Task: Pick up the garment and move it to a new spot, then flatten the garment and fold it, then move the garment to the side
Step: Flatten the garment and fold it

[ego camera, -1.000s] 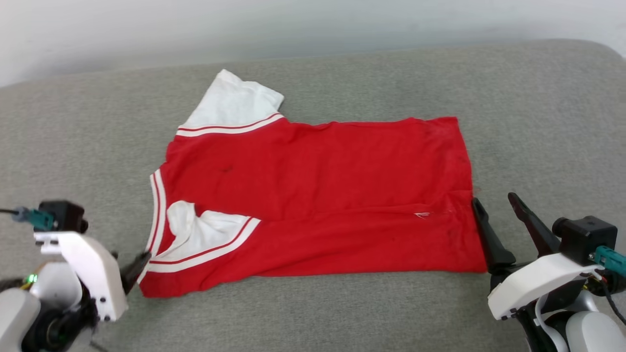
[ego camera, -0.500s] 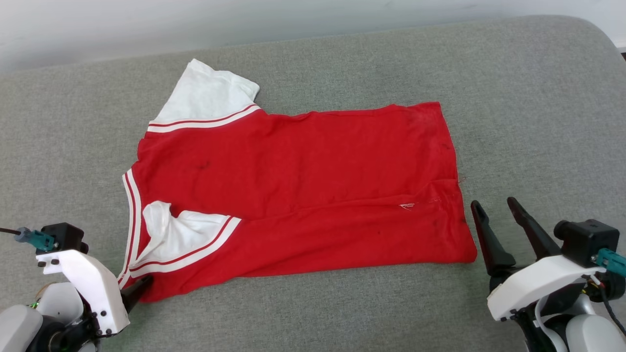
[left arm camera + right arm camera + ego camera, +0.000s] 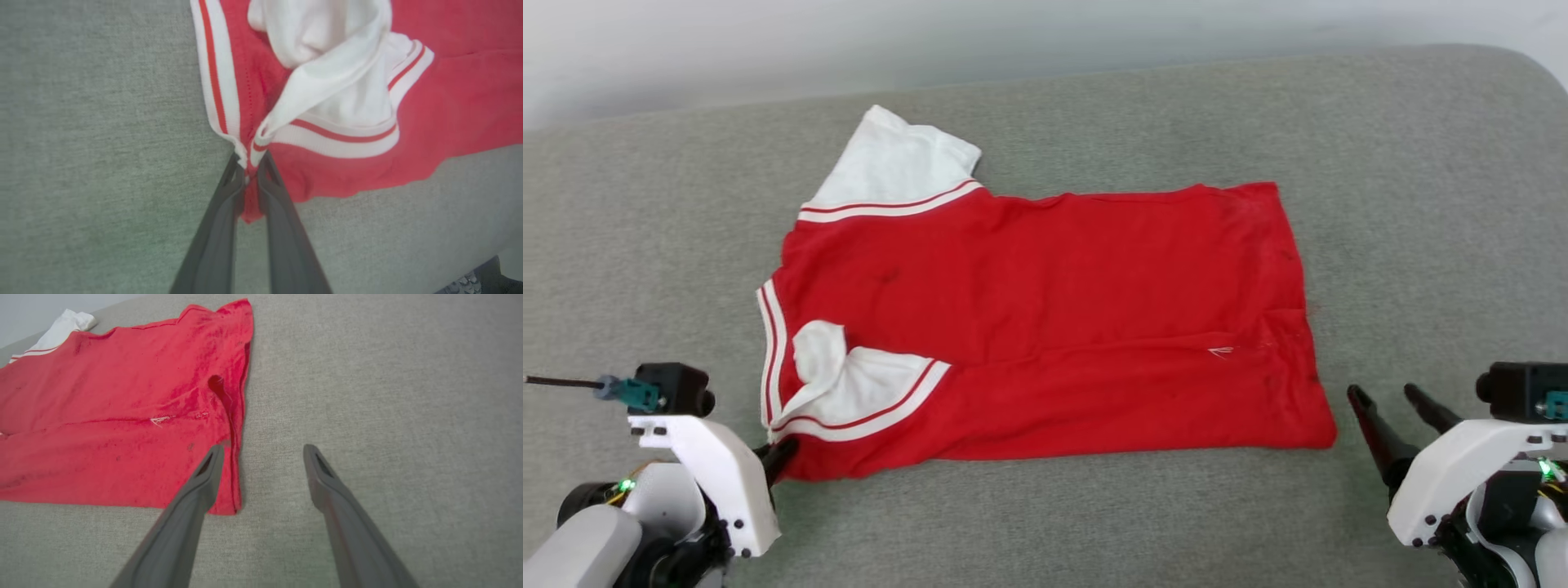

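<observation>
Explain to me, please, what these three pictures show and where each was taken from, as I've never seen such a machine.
This is a robot with two arms, each ending in a gripper with two long dark fingers. The wide picture comes from a camera on its head, looking down. The other two come from cameras on its wrists, looking along the fingers. A red shirt with white sleeves lies spread on a grey padded surface. The left gripper is pinched shut on the shirt's near corner, at the striped trim. The right gripper is open by the hem at the other end and holds nothing.
</observation>
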You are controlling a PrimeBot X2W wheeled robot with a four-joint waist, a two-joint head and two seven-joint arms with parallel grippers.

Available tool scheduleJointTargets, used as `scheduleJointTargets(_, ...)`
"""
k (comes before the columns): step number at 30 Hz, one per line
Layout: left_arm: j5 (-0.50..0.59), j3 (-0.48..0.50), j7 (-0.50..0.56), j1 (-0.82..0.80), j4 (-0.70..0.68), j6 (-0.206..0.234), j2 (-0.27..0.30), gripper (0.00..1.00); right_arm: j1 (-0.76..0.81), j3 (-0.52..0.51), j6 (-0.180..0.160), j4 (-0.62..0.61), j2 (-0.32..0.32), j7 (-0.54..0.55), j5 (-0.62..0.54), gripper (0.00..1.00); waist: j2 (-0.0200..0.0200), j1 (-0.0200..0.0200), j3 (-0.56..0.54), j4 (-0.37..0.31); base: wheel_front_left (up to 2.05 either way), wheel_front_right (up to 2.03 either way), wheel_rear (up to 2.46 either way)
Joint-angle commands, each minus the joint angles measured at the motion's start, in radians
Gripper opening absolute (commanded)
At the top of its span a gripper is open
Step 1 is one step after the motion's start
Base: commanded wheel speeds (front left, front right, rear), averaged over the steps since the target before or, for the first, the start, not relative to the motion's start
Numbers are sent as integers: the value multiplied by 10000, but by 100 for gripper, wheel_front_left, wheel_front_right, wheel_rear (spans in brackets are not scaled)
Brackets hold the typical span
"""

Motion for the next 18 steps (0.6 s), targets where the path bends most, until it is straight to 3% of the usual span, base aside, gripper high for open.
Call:
scheduleJointTargets(1,212,0,-147,-184,-344,107,45,0,-34,42,-3,-54,-58,517,139,100,-1,0,-13,198,0,0,0)
scheduleJointTargets(14,846,-75,-379,-582,-1661,543,47,0,-703,1016,0,1755,110,2683,742,100,-1,0,557,783,0,0,0)
scheduleJointTargets(16,761,-81,-362,-519,-1658,551,-14,0,-758,1177,11,1936,123,2847,893,17,-1,0,599,814,0,0,0)
scheduleJointTargets(17,761,-81,-362,-519,-1658,551,-14,0,-758,1177,11,1936,123,2847,893,17,-1,0,599,814,0,0,0)
scheduleJointTargets(18,702,-100,-322,-467,-1650,530,-37,0,-817,1219,12,1990,96,2906,935,0,-1,0,610,818,0,0,0)
